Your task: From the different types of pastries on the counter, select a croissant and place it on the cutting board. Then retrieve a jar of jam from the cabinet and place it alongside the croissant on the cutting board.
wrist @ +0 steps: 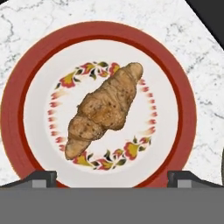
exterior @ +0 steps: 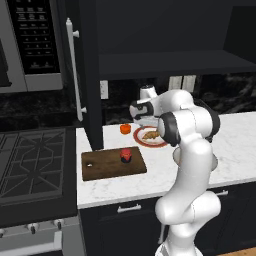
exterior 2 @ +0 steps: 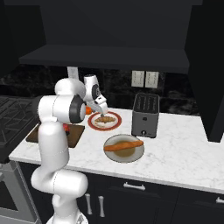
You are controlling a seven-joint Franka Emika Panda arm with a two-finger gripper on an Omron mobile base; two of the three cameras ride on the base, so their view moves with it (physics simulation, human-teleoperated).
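The tan croissant point(wrist: 105, 109) lies in the middle of a red-rimmed plate point(wrist: 183, 109) on the white counter point(exterior: 230, 145). My gripper point(wrist: 112, 177) hangs open right above it, one fingertip point(wrist: 41, 177) on each side and nothing between them. From the base views the gripper point(exterior 2: 101, 112) hovers just over the croissant point(exterior 2: 104, 119). The dark cutting board point(exterior: 107, 167) lies left of the plate point(exterior: 150, 142), and the red-topped jar of jam point(exterior: 126, 155) stands on its right part. The dark cabinet door point(exterior: 90, 70) stands open above the board.
A second plate point(exterior 2: 131, 156) carrying a long orange stick pastry point(exterior 2: 124, 145) sits near the counter's front. A dark toaster point(exterior 2: 145, 114) stands right of the croissant plate. An orange-red round object point(exterior: 125, 128) rests behind the board. A stove point(exterior: 32, 165) lies to the left.
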